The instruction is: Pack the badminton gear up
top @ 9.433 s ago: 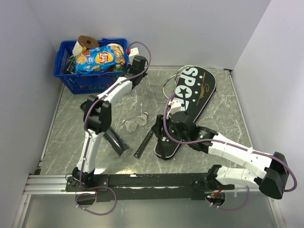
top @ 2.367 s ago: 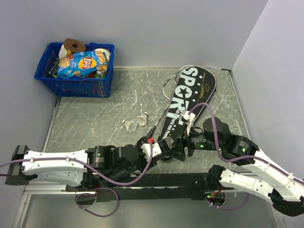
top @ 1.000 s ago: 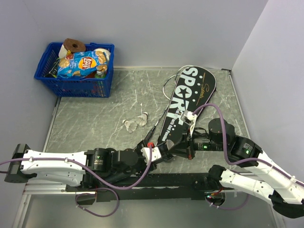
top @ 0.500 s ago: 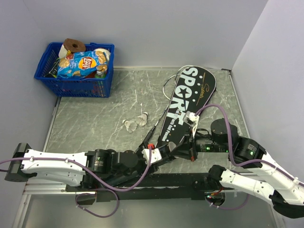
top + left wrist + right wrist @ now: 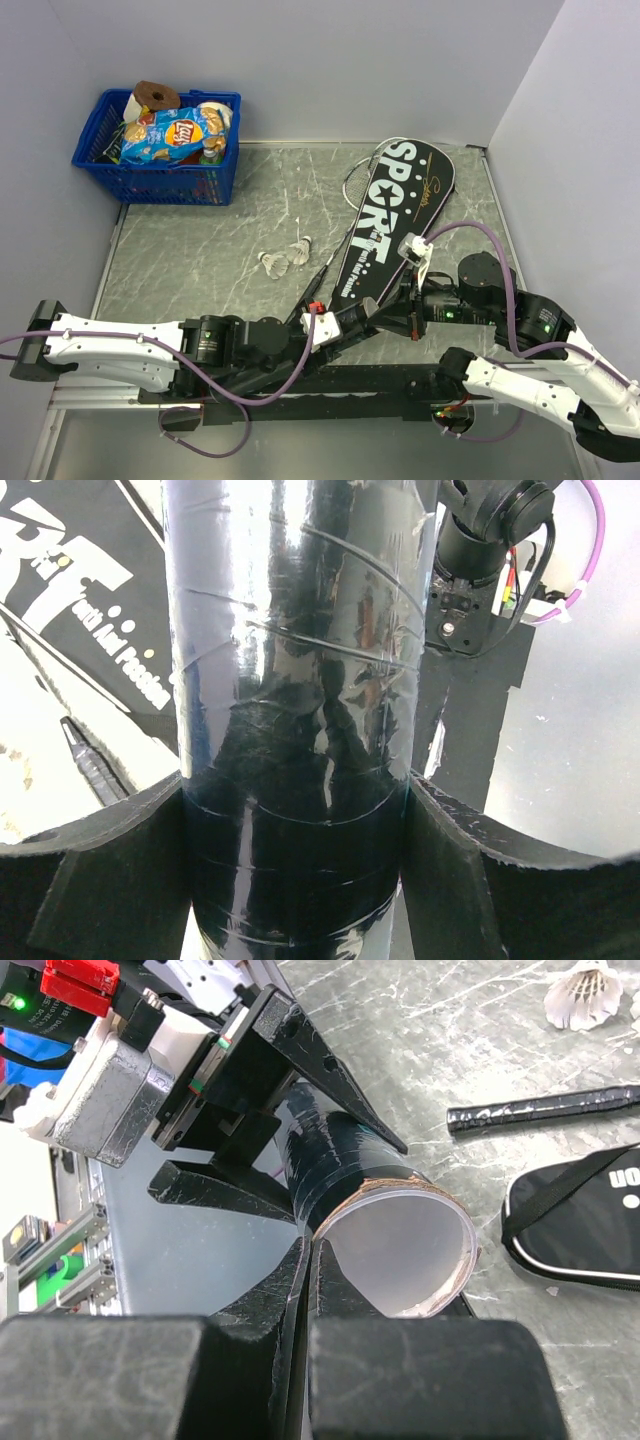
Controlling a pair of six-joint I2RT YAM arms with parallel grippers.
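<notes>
Left wrist view, what's held? (Jo)
Tube, clamped crosswise in left gripper, at table's near edge by bag tail. (Sam)
Right gripper? (Jo)
Fingers pressed together, tips at tube's open rim; can't tell if touching. (Sam)
Handling? (Jo)
Probably light, stiff, hollow; glossy wrap looks slippery. Grip mid-body, thin rim may crush. (Sam)
Obstacles? (Jo)
Racket handle, shuttlecocks nearby; basket well apart. (Sam)

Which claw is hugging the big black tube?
The left claw: the tube sits between its spread fingers. The right claw is squeezed shut, its tips just beside the tube's open end.
</notes>
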